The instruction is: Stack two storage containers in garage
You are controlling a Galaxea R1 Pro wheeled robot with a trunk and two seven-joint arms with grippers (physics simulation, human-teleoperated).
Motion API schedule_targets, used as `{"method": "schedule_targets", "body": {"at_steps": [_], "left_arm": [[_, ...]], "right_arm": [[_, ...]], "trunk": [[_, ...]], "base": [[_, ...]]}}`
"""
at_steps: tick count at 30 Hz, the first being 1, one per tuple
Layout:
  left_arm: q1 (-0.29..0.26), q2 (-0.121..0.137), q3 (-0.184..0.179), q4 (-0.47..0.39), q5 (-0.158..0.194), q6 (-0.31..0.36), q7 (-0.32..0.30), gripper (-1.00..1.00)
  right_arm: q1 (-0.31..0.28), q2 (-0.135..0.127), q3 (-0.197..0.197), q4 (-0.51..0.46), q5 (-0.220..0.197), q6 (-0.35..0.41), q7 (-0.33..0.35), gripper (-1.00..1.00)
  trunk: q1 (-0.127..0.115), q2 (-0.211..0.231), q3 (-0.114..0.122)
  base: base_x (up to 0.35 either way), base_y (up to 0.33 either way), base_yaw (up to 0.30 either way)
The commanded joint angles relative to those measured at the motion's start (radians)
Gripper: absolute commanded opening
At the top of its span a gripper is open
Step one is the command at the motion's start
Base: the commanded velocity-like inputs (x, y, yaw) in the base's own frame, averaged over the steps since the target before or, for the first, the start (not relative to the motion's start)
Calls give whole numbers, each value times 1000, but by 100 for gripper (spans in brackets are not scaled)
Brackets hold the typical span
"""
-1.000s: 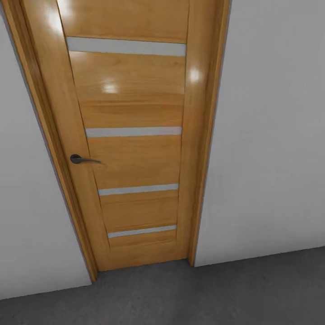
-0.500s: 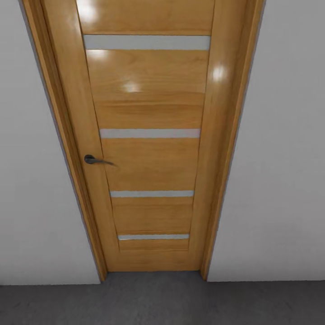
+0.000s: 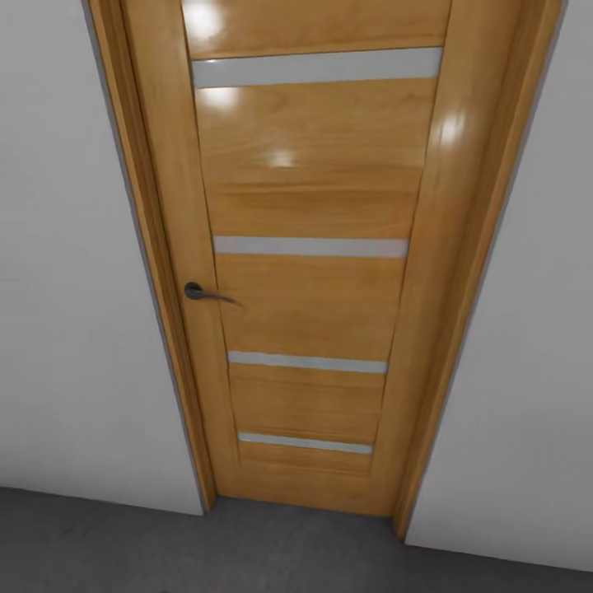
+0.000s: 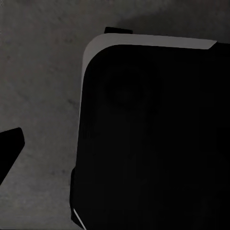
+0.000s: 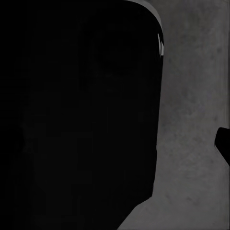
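A shut wooden door (image 3: 309, 272) with four pale strips and a dark lever handle (image 3: 198, 291), between pale walls (image 3: 74, 288).

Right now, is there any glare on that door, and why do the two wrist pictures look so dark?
Head view: soft white glare patches on the glossy wooden door, near its top and on its right stile. Left wrist view: a black rounded body blocks much of the frame over dim grey floor. Right wrist view: much the same, floor at one side.

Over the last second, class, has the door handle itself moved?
No. The handle keeps its place on the door; door, frame and wall all shift right together, so the camera moved.
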Motion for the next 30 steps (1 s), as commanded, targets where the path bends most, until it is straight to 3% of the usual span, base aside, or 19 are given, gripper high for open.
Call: {"method": "schedule_targets", "body": {"at_steps": [1, 9, 30], "left_arm": [[0, 0, 0, 0, 9, -2, 1, 100], [0, -1, 0, -1, 9, -2, 1, 100], [0, -2, 0, -3, 9, -2, 1, 100]], "right_arm": [[0, 0, 0, 0, 1, -3, 0, 100], [0, -2, 0, 0, 1, -3, 0, 100], [0, -2, 2, 0, 2, -3, 0, 100]], "trunk": [[0, 0, -1], [0, 0, -1], [0, 0, -1]], "base": [[65, -15, 270], [18, -4, 182], [8, 0, 7]]}}
